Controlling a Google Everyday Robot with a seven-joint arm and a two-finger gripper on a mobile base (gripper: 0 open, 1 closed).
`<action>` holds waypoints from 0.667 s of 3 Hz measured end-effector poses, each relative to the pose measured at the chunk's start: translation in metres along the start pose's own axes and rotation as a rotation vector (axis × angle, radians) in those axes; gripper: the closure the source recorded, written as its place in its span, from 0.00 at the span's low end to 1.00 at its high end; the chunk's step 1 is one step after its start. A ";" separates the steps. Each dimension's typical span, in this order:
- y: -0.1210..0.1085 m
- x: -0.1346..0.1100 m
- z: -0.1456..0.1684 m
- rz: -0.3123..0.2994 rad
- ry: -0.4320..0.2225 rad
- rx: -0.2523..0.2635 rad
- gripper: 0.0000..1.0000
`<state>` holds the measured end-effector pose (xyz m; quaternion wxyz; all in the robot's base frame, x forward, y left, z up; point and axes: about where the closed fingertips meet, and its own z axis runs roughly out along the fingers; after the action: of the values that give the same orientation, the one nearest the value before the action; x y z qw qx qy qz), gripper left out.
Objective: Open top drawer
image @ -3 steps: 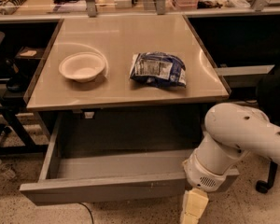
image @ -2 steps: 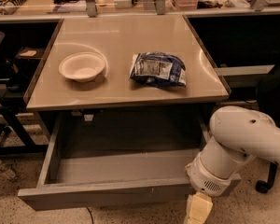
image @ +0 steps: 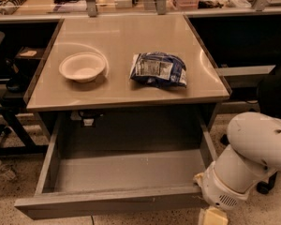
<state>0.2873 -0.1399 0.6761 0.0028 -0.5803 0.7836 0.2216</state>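
top drawer point(image: 112, 203) farther out, gripper point(image: 214, 215) low by its front right corner, state unclear

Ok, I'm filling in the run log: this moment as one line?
task: open top drawer | wide grey top drawer: pulled well out | gripper: low at drawer's right front corner | beige tabletop: white bowl, blue snack bag

The counter point(image: 126, 90) fills the centre of the frame. On it, a bowl point(image: 82, 67) sits left of centre and a bag point(image: 158, 69) right of centre, near each other but apart. Under the counter, the top drawer point(image: 117, 201) juts forward into the lower frame. The arm point(image: 253, 158) occupies the lower right, and the gripper point(image: 214, 217) is at the bottom edge, just beside the drawer's front right corner. Behind the counter, a shelf point(image: 47, 8) runs along the top edge.
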 end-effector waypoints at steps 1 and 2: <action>0.023 0.011 -0.004 0.015 -0.010 -0.013 0.00; 0.030 0.018 -0.003 0.030 -0.016 -0.026 0.00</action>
<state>0.2542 -0.1505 0.6841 -0.0018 -0.5666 0.7893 0.2366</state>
